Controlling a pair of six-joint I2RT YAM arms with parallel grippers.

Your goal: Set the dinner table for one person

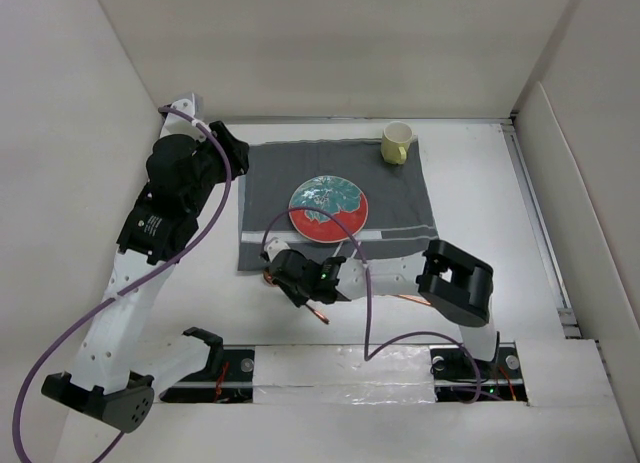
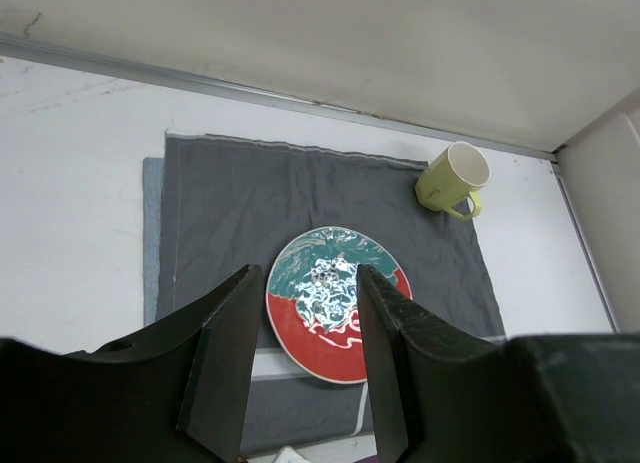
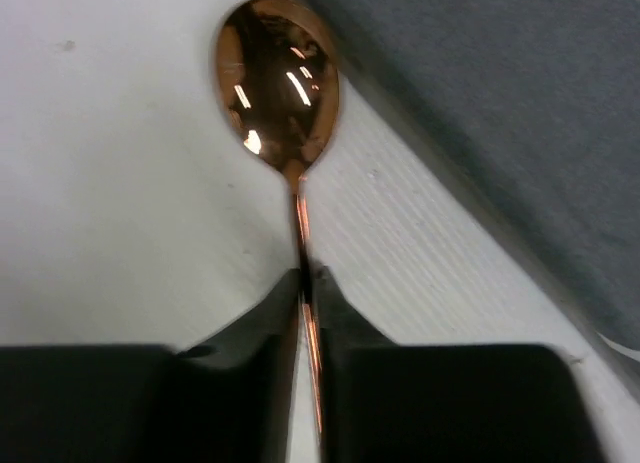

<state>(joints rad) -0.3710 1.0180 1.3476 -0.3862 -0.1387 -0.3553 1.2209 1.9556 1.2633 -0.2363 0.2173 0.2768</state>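
A copper spoon (image 3: 278, 78) is pinched by its thin handle in my shut right gripper (image 3: 308, 278), bowl pointing forward, low over the white dinner table (image 3: 110, 213) just off the near edge of the dark grey placemat (image 3: 500, 113). In the top view the right gripper (image 1: 282, 274) is at the placemat's near left corner, and the spoon's handle end (image 1: 318, 311) sticks out behind it. A red and teal plate (image 1: 328, 209) lies mid-placemat (image 1: 400, 198), with a yellow mug (image 1: 397, 143) at its far right corner. My left gripper (image 2: 305, 363) is open and empty, raised above the placemat's left side.
White wall panels (image 1: 330, 43) close in the table on three sides. A metal rail (image 1: 540, 223) runs along the right side. The left arm (image 1: 160, 223) reaches along the table's left side. In the left wrist view the plate (image 2: 335, 303) shows between the fingers and the mug (image 2: 455, 180) beyond.
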